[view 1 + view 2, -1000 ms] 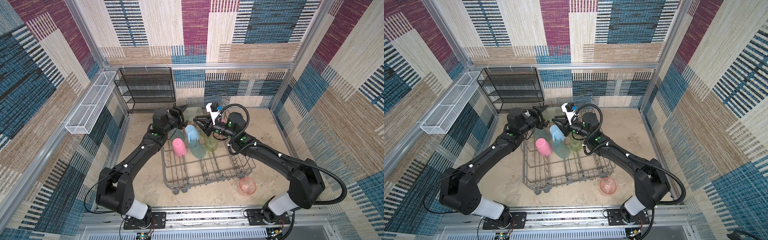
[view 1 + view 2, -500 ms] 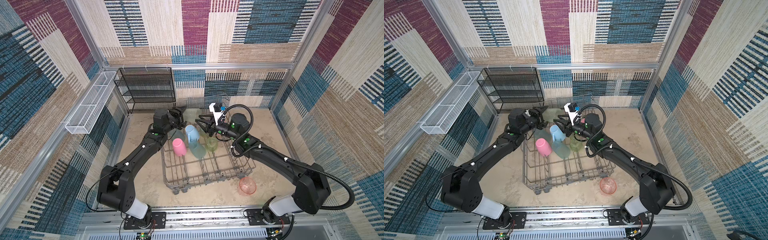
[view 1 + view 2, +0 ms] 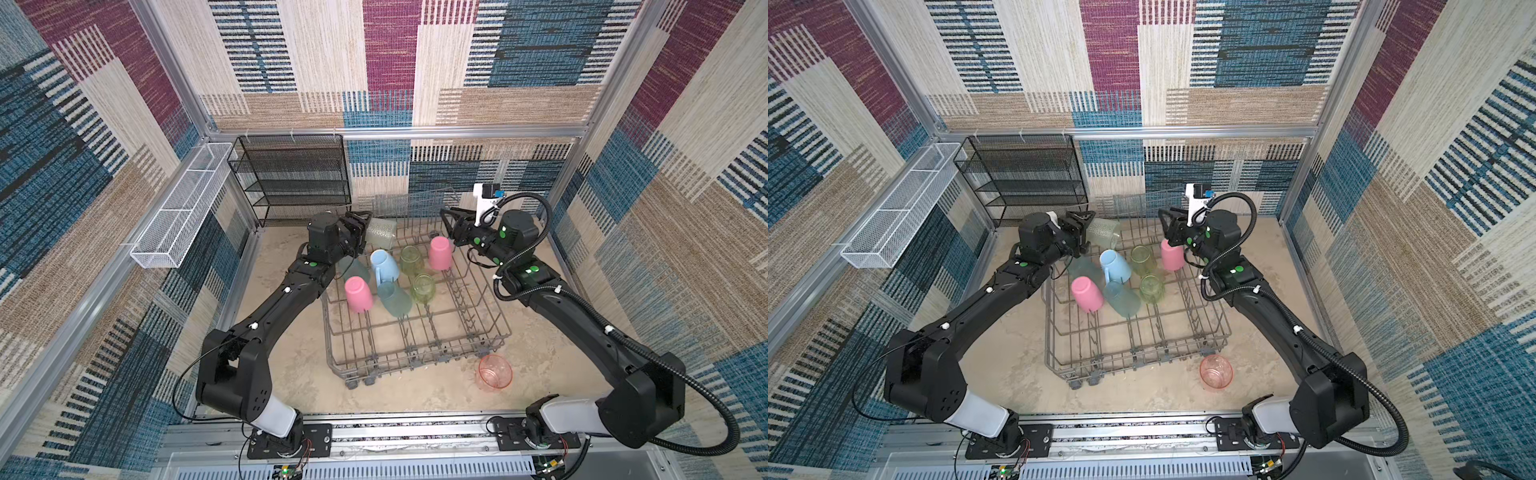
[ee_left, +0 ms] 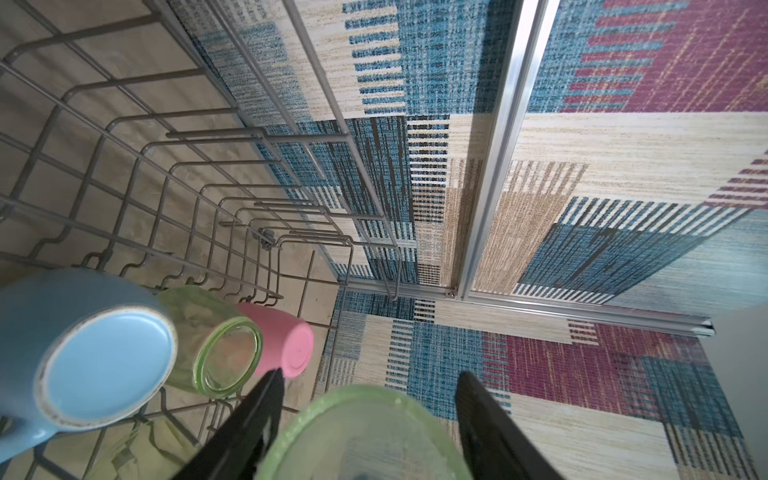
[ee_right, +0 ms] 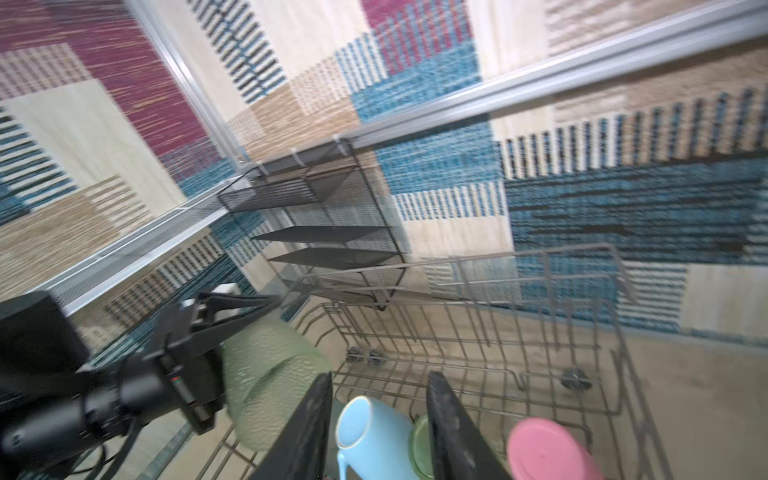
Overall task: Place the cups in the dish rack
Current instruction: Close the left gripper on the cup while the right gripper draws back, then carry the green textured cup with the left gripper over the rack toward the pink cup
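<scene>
Green round stickers [image 3: 311, 263] dot both black arms in both top views, too small to tell whether they carry writing. Over the upper left corner of the dish rack [image 3: 419, 352], near the middle of a top view, the left gripper [image 3: 365, 229] is clamped on a pale green cup [image 3: 381, 234] held on its side. In the left wrist view that cup sits between the two black fingers [image 4: 253, 419] and is cut off by the lower edge. The right gripper [image 3: 448, 227] hangs at the rack's upper right with its jaws apart and nothing between them. An upturned pink cup [image 3: 439, 252] stands just beside it, outside the jaws; whether they touch cannot be told. Inside the rack lie a blue mug [image 3: 384, 266], two yellow-green cups [image 3: 411, 259], a teal cup [image 3: 395, 299] and a second pink cup [image 3: 358, 294]. Another teal cup [image 3: 353, 268] is partly hidden behind the left arm. A pink-orange cup [image 3: 494, 372] lies on the floor off the rack's lower right corner. The right wrist view is blurred.
</scene>
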`<state>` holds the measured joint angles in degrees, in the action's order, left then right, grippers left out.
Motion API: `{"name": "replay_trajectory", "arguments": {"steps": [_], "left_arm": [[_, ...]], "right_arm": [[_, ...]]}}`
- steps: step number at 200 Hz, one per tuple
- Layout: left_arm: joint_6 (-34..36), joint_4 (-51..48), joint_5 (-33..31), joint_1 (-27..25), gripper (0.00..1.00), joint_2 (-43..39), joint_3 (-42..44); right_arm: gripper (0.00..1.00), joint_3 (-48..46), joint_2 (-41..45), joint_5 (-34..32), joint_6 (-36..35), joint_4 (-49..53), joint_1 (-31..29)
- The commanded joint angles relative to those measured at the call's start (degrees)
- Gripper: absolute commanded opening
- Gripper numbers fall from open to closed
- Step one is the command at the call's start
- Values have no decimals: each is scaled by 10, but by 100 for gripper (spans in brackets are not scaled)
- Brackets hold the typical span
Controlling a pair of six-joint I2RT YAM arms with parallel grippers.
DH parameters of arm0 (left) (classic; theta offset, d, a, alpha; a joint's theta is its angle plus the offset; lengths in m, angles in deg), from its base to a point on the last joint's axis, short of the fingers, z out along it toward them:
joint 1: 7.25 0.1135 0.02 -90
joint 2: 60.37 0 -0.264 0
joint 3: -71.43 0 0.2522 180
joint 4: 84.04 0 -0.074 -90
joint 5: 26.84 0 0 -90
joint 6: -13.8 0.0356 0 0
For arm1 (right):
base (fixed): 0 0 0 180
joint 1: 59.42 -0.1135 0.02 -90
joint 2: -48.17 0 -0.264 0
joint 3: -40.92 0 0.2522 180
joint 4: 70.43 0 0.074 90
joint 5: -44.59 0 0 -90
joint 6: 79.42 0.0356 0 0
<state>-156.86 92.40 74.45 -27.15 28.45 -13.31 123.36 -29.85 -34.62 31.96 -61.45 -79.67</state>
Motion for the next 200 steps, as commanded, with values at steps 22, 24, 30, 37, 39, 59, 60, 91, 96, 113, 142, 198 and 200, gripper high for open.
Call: {"name": "replay_trajectory", "arguments": {"steps": [22,24,30,37,39,59,60,91,96,113,142,198,200], "left_arm": [[160,-36,-49,-40,43,12,-43],[165,-37,-51,-44,43,12,-44],[182,-39,-63,-54,43,14,-48],[203,-41,-73,-65,43,16,-54],[209,-41,-76,-69,43,16,-56],[271,-49,-96,-103,43,26,-82],[275,-50,-97,-106,43,27,-84],[361,-63,-103,-150,43,57,-129],[373,-63,-102,-157,43,60,-134],[417,-65,-102,-177,43,71,-145],[488,-63,-115,-212,43,81,-151],[603,-63,-142,-268,43,118,-173],[606,-63,-142,-270,43,119,-173]], "right_arm": [[41,-37,22,-27,98,75,84],[41,-40,23,-25,103,75,89],[41,-51,29,-21,115,74,105],[41,-67,37,-9,134,67,126],[41,-72,39,-6,139,66,131],[41,-113,60,22,182,48,182],[41,-114,61,24,183,48,184],[41,-138,71,39,206,47,221],[41,-140,70,40,208,47,222],[42,-148,65,45,214,43,225],[42,-156,60,52,223,34,228],[42,-157,53,60,234,29,232],[42,-157,53,60,234,29,232]]}}
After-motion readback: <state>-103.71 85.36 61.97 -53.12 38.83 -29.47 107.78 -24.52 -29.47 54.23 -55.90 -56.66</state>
